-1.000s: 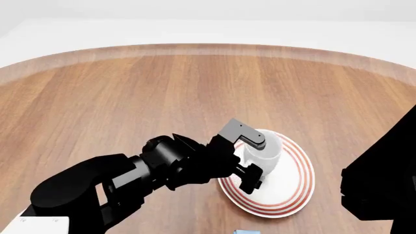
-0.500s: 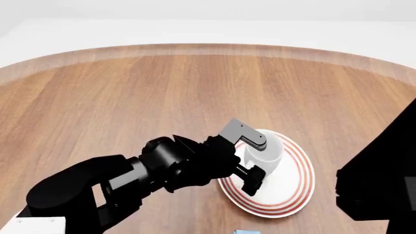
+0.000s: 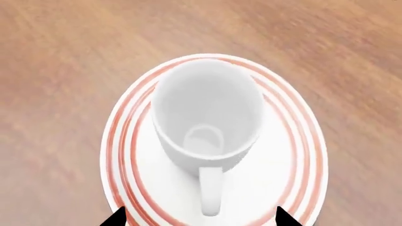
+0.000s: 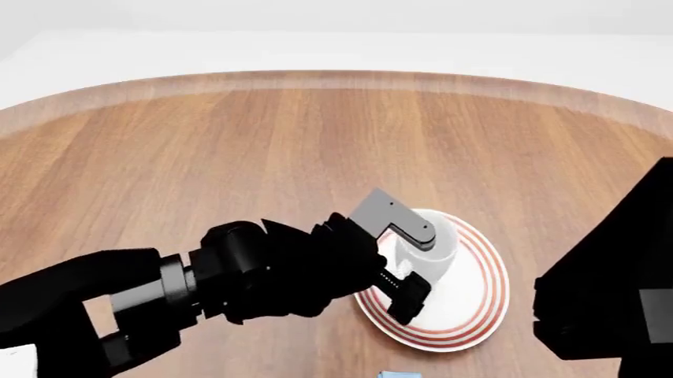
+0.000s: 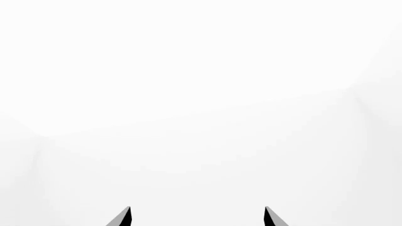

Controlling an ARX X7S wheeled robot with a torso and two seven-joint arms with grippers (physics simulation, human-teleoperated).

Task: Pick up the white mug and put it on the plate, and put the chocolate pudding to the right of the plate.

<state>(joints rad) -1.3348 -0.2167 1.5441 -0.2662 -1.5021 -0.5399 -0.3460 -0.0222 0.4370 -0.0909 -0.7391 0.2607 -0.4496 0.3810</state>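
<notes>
Since a second ago the left arm has drawn back. Left wrist view: white mug (image 3: 207, 117) upright mid-plate (image 3: 295, 165), handle at six o'clock between the left gripper (image 3: 199, 217) tips, apart, released. Head view: chocolate pudding (image 4: 398, 373) barely shows. Right wrist view: right gripper (image 5: 197, 215) apart, empty.

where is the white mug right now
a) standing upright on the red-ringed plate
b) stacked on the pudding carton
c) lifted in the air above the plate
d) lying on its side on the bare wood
a: the left wrist view shows the white mug standing upright, mouth up, on the plate, with the left gripper fingertips spread either side of the handle and not touching it.
</notes>
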